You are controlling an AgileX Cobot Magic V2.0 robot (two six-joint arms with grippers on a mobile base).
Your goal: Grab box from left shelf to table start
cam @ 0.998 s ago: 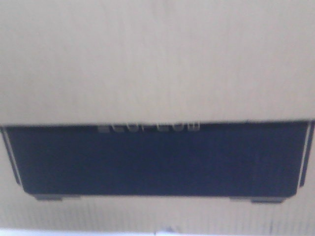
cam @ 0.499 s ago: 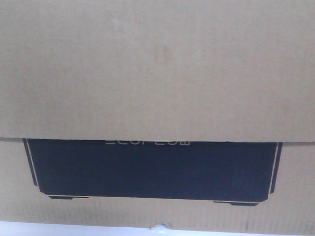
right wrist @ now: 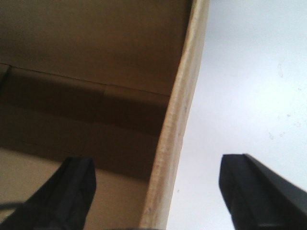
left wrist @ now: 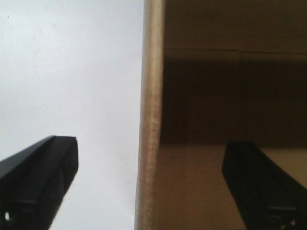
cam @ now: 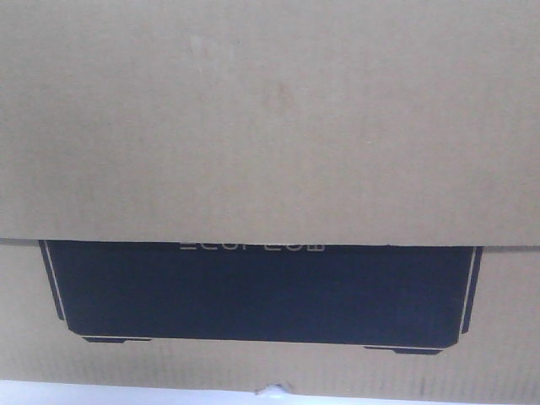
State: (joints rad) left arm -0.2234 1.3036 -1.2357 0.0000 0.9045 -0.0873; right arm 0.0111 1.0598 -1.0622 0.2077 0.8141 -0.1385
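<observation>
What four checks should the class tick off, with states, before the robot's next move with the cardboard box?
1. Left pincer straddles a box wall, one finger on each side: ok.
2. Right pincer straddles the opposite wall likewise: ok.
3. Fingers pressing on the wall: not ok, gaps show on both sides in both wrist views.
4. Box resting fully on the white surface: cannot tell; the front view shows only a strip below it.
</observation>
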